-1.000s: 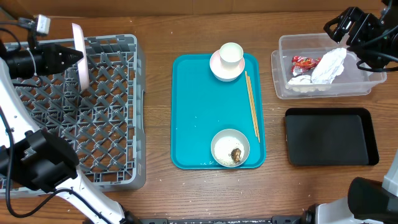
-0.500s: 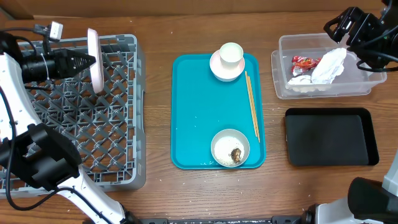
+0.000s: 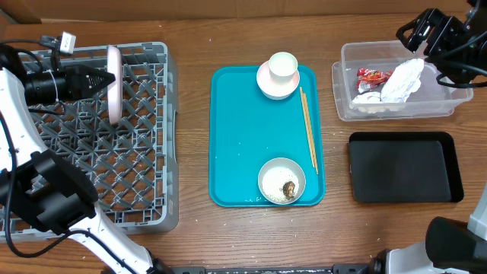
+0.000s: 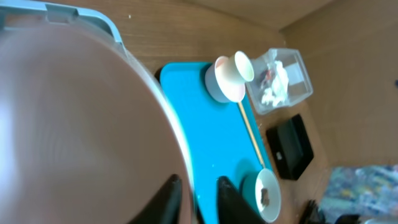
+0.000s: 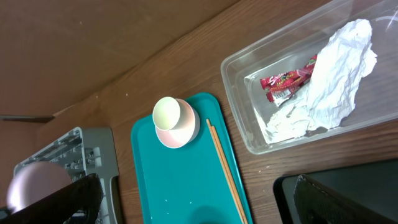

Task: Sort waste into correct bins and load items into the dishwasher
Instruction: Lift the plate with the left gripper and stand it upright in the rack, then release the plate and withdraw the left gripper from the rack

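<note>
1. Now the round plate (image 3: pixel 114 84) stands on edge in the grey dish rack (image 3: pixel 129 169), lower than half a second ago.
2. The left tool (image 3: pixel 106 77) straddles its rim; it is opening to release it.
3. The right tool (image 3: pixel 415 33) stays put, spread wide and empty, above the clear tub (image 3: pixel 450 103).

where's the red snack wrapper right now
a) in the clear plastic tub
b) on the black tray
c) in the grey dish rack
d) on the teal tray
a: the red wrapper lies inside the clear tub, beside the crumpled white napkin; the right wrist view shows the same.
</note>
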You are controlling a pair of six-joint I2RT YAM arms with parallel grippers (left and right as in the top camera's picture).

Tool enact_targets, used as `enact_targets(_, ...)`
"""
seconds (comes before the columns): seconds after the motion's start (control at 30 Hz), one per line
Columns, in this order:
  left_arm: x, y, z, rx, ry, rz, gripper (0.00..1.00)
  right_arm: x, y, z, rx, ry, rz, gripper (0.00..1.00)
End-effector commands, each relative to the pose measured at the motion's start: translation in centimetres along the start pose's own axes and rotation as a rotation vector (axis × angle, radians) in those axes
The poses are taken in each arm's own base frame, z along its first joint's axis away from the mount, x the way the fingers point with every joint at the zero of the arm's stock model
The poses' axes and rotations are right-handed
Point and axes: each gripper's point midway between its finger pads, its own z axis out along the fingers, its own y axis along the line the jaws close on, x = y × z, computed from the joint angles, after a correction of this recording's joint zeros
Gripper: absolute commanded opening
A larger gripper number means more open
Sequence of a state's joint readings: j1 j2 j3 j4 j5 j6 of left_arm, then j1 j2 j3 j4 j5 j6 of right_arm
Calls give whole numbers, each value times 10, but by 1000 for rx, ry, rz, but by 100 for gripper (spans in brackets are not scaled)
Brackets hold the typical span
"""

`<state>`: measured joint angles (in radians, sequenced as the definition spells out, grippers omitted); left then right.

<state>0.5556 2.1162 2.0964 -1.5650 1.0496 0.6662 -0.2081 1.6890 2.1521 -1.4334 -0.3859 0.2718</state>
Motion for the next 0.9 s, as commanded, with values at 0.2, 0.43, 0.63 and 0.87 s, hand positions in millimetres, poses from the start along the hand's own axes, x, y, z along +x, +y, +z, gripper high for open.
enact_targets(0.2,-6,22,-25,-91,-44,-162,54,-2,3,-6,-6,-19,-15,100)
enact_targets(0.43,-22,-12,-60,-135,-85,-173,51,-2,3,-6,-6,-19,-15,100)
enact_targets(0.63,-44,-78,-75,-150,-157,-159,56,-2,3,-6,-6,-19,-15,100)
enact_targets(0.87,-35,-227,-31,111,-97,86,100,-2,3,-6,-6,-19,-15,100)
